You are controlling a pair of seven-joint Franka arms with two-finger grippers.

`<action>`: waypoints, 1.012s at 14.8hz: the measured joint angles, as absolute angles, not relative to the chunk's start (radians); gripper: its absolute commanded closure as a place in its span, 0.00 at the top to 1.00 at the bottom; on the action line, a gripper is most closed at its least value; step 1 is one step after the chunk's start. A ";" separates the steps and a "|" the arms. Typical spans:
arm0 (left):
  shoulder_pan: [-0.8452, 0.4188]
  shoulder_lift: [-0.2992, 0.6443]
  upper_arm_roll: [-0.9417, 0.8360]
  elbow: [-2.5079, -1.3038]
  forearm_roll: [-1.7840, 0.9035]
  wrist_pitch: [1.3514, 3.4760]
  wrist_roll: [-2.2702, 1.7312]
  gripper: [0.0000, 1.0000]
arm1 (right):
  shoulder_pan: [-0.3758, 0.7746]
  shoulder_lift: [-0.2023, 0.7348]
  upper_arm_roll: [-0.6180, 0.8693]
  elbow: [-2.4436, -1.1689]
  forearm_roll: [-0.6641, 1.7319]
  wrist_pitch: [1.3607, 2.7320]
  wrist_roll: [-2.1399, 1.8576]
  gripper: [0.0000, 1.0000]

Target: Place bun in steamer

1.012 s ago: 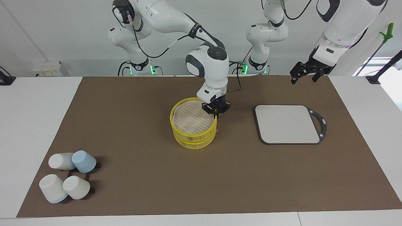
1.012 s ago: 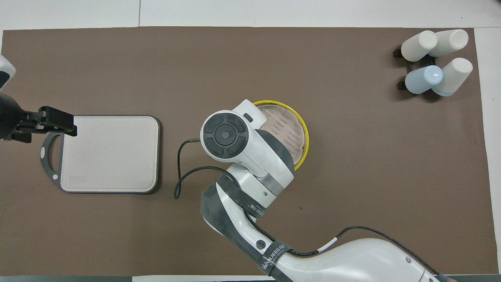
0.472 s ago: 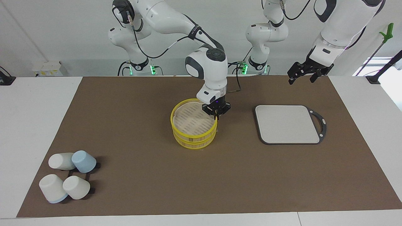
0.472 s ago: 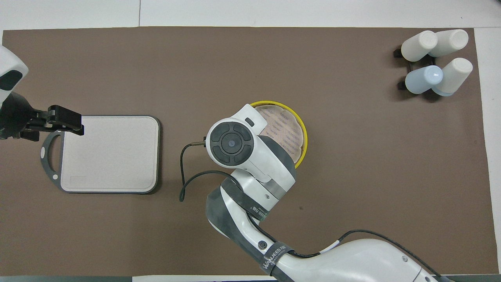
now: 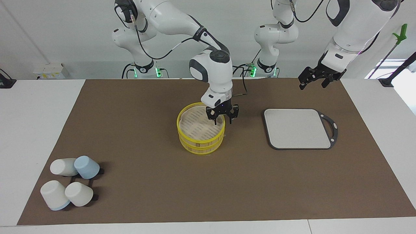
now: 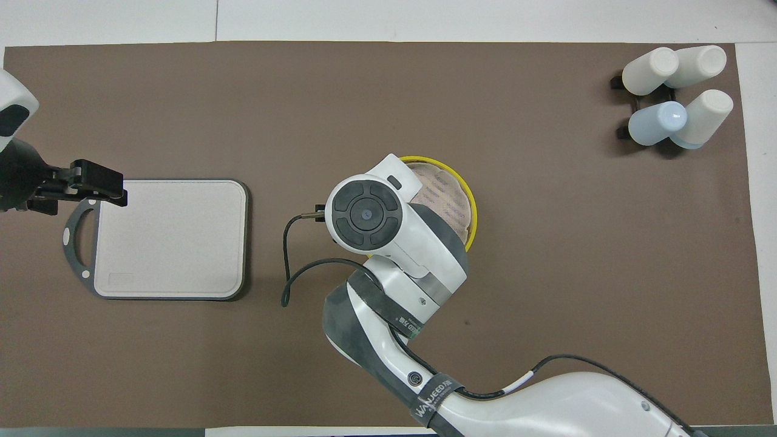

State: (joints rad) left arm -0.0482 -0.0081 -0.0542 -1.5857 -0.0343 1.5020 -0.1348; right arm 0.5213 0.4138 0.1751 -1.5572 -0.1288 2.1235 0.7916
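Observation:
The steamer (image 5: 199,129) stands mid-table, stacked tiers with yellow rims and a floor covered by a pale printed liner; it also shows in the overhead view (image 6: 452,193). The bun is not in view. My right gripper (image 5: 222,119) is open and hangs at the steamer's rim on the side toward the left arm's end, one finger inside the rim and one outside. In the overhead view the right arm's wrist hides it. My left gripper (image 5: 314,79) is open and empty in the air over the mat beside the grey board; it also shows in the overhead view (image 6: 94,182).
A flat grey board (image 5: 297,128) with a dark handle lies toward the left arm's end (image 6: 170,237). Several white and blue cups (image 5: 70,182) lie on a rack at the right arm's end, farther from the robots (image 6: 674,91). A cable (image 6: 285,273) loops beside the right wrist.
My right gripper was shut on the steamer's rim and has opened, its fingers now astride the rim. The left gripper shifted only slightly.

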 measured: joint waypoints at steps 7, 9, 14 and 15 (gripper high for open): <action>-0.048 -0.008 -0.048 -1.583 -0.034 1.519 -0.101 1.00 | 0.225 0.127 0.174 -1.448 -0.073 1.586 0.602 1.00; -0.048 -0.008 -0.046 -1.583 -0.034 1.520 -0.088 1.00 | 0.144 0.060 0.174 -1.453 -0.061 1.481 0.444 1.00; -0.047 -0.008 -0.043 -1.583 -0.034 1.526 -0.049 1.00 | 0.031 -0.031 0.172 -1.506 -0.052 1.395 0.192 1.00; -0.047 -0.008 -0.042 -1.583 -0.034 1.527 -0.042 1.00 | 0.032 -0.049 0.172 -1.525 -0.045 1.395 0.192 1.00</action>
